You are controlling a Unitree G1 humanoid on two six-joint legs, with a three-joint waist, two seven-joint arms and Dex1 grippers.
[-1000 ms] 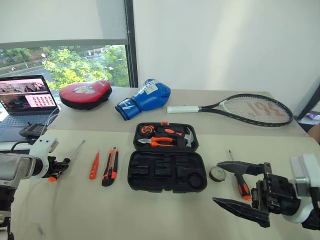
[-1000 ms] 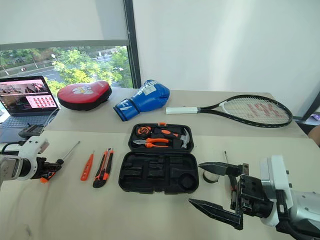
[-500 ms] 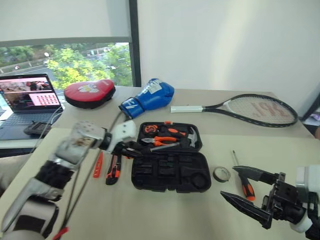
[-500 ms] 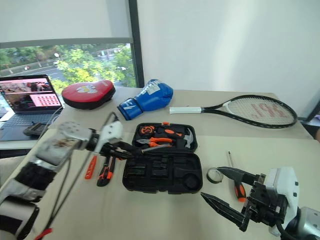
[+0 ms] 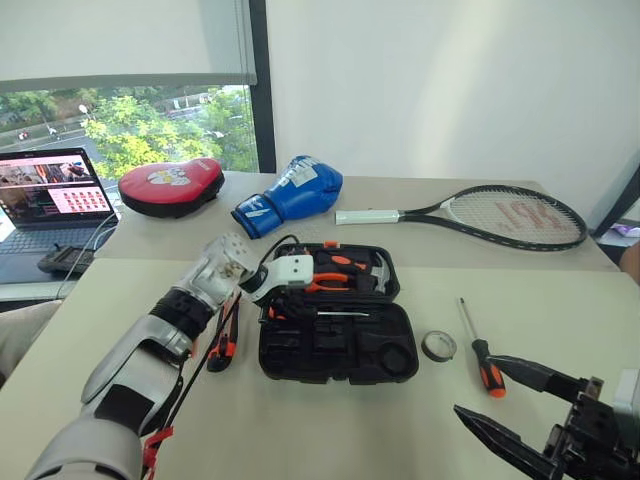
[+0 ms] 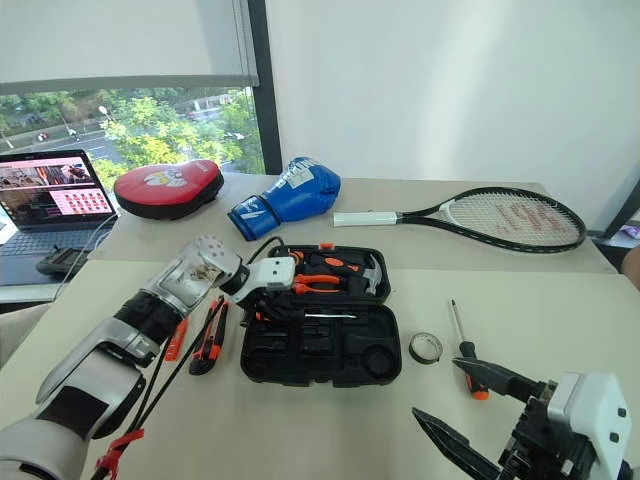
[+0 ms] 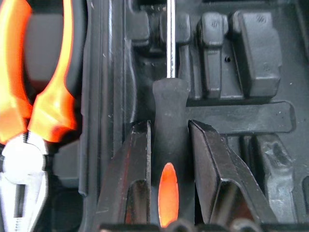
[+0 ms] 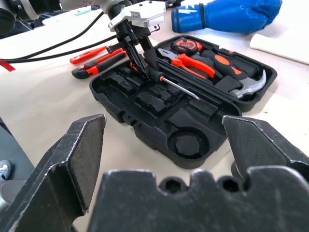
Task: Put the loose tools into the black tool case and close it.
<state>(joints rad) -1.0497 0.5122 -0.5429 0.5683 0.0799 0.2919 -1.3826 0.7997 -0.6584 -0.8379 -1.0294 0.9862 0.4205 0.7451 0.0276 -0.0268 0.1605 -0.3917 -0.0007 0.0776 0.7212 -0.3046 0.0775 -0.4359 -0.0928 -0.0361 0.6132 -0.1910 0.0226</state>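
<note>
Since a second ago the left arm has swung in from the table's left edge, carrying a long screwdriver (image 7: 169, 121) over to the black tool case (image 5: 338, 345), while the right arm has drawn back toward the near right corner. The case lies open in the middle of the table, its lid half already holding orange-handled pliers (image 5: 325, 283) and a hammer (image 5: 378, 270). The left gripper (image 7: 169, 154) is clamped on the screwdriver's black-and-orange handle, both fingers (image 7: 137, 164) pressing its sides, with the steel shaft lying across the moulded slots of the case's near half. The step in hand looks like seating this screwdriver; to do it well, the shaft and handle should line up with one slot's length, then be pressed down level before the fingers let go, so the tool does not ride up on a ridge and stop the lid shutting. Outside the case, a utility knife (image 6: 207, 340) and a small orange screwdriver (image 6: 174, 338) lie just to its left, partly behind the arm. To its right sit a small tape roll (image 5: 437, 346) and the second long screwdriver (image 5: 480, 351). The right gripper (image 5: 515, 415) hovers low near that screwdriver, fingers spread wide and empty.
</note>
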